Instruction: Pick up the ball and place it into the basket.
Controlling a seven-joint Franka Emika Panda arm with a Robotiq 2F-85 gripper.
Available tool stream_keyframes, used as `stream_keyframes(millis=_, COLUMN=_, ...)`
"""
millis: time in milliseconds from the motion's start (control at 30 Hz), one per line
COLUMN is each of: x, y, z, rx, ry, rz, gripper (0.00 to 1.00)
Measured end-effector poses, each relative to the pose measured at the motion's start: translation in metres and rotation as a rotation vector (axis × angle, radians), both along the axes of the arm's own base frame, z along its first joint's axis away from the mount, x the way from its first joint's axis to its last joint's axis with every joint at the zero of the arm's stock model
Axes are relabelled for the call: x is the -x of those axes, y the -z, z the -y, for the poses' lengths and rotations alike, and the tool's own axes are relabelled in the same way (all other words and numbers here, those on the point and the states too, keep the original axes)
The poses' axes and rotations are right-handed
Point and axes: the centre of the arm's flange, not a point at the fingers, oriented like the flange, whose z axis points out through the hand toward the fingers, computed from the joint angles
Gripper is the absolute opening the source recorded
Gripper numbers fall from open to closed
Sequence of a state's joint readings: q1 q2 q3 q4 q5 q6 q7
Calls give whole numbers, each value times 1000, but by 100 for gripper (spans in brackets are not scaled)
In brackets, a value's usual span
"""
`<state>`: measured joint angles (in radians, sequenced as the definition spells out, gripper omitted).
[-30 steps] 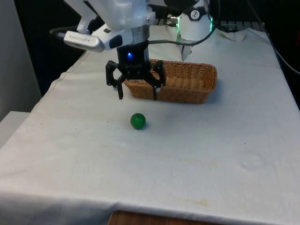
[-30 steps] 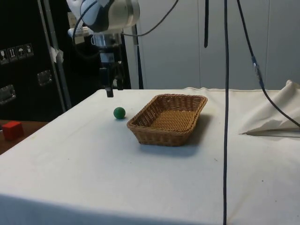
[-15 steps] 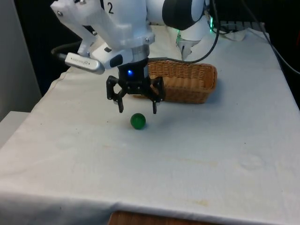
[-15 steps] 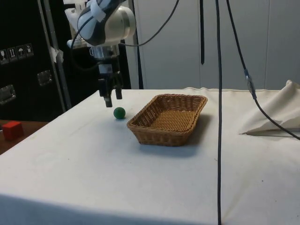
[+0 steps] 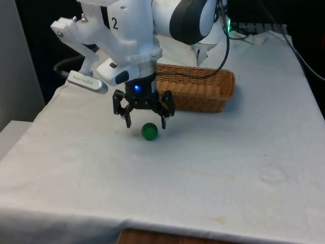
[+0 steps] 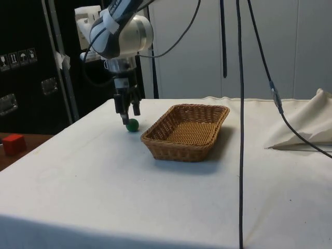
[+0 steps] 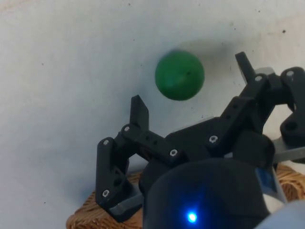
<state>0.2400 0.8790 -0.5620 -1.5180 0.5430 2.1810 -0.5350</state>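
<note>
A small green ball (image 5: 149,131) (image 6: 132,125) (image 7: 179,75) lies on the white cloth, in front of the wicker basket (image 5: 195,87) (image 6: 185,131). My black gripper (image 5: 145,123) (image 6: 130,119) (image 7: 190,81) hangs open just above and slightly behind the ball, one fingertip on each side of it. The fingers (image 7: 138,109) do not touch the ball. The basket is shallow, rectangular and holds nothing that I can see.
A crumpled white cloth (image 6: 306,127) lies at the table's far end beyond the basket. Black cables (image 6: 240,104) hang down in the side view. A red block (image 6: 13,143) sits off the table on a low surface.
The gripper has come almost straight down to just above the ball, staying open. The ball and basket have not moved.
</note>
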Motion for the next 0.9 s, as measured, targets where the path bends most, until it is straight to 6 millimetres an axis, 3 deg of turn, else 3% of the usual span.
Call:
stream_keyframes(millis=633, x=-6, y=15, z=-4, rx=1, ry=-2, rz=-6, gripper=100)
stream_keyframes(millis=733, x=-6, y=15, z=-5, rx=1, ry=-4, rz=-5, gripper=91)
stream_keyframes(millis=900, x=-6, y=15, z=-5, rx=1, ry=-4, rz=-5, gripper=42)
